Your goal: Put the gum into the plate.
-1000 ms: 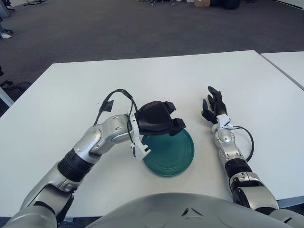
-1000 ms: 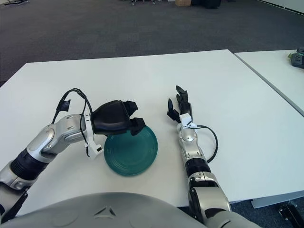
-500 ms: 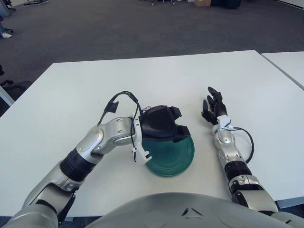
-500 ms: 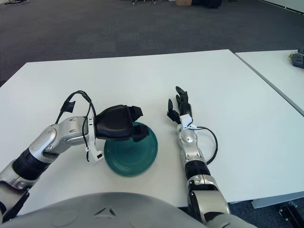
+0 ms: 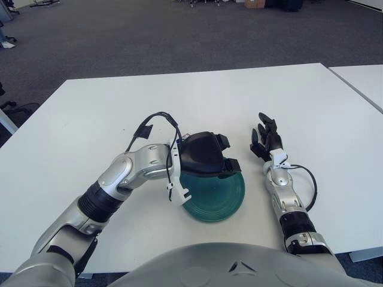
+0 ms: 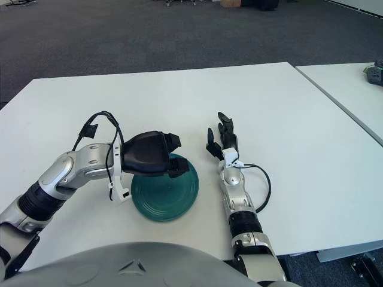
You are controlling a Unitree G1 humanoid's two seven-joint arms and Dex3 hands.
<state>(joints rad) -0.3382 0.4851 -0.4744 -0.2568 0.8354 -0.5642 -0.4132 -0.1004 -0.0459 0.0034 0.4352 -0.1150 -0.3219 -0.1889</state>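
Only a small bit of the gum pack showed, at the upper left edge of the left hand by the wrist: the rest sat hidden under or inside the left hand [image 5: 203,156], whose black shell covered the upper left part of the green plate [image 5: 221,200]. Whether it was gripped or already lying on the dish could not be told. As a judgement only, a pack or pot of gum would be light and fairly stiff, with a slick wrapper or plastic skin, so it would want a hold across its two flat or long sides, pressed gently rather than squeezed, and it could skid on the glazed plate if let go at a slant.

Moving outward, the left hand hung low over the plate's far rim, just left of frame centre, fingers pointing right across the dish. Its fingers looked curled inward, but what they closed on, if anything, was mostly out of sight. A black cable looped up from the silver wrist toward the upper left.

Further right, the right hand [image 6: 221,141] showed beside the plate on its right side, near it but apart, fingers spread and pointing up the frame, holding nothing. All of it stood on the white table [image 5: 96,107].
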